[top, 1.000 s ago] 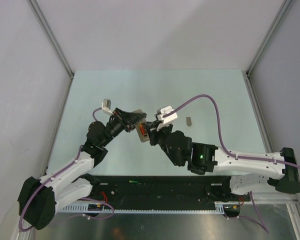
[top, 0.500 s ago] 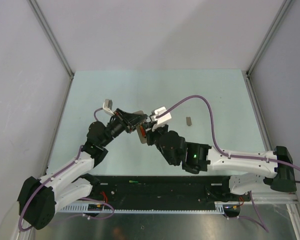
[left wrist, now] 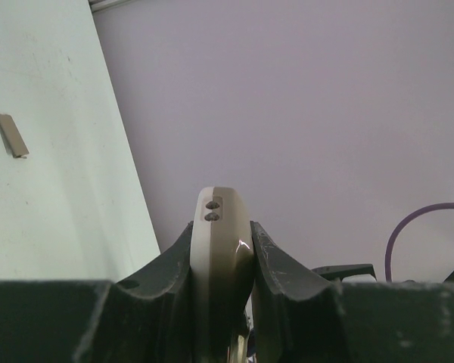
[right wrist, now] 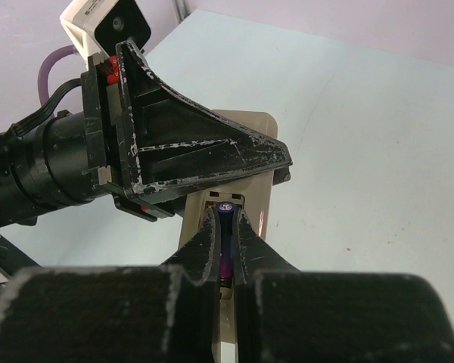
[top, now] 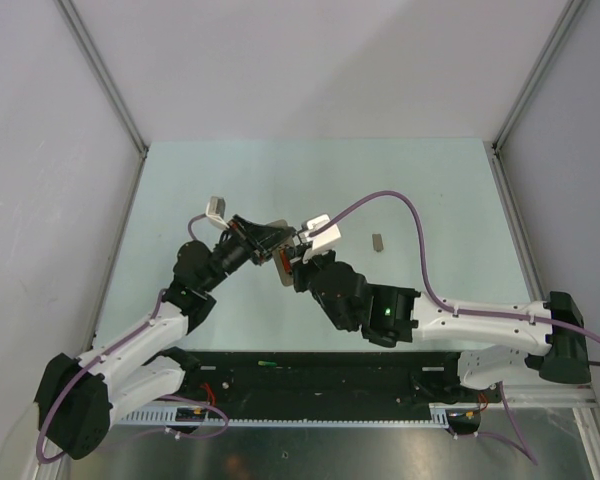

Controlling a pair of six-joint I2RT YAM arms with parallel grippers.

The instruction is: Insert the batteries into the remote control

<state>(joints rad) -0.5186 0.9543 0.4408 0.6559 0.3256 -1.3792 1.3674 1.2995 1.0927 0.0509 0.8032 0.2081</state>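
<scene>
Left fingers (left wrist: 166,265) clamp the remote control (left wrist: 221,249) — a steady target. Right fingers (right wrist: 202,248) pinch the blue battery (right wrist: 225,238), poised for insertion.

The left arm (top: 130,350) and right arm (top: 480,322) bend inward, their 2 wrists almost meeting. The left gripper (top: 270,246) is clamped across the remote control (left wrist: 221,249). The right gripper (right wrist: 225,218) pinches a dark blue battery (right wrist: 225,253), tips right at the remote.
</scene>
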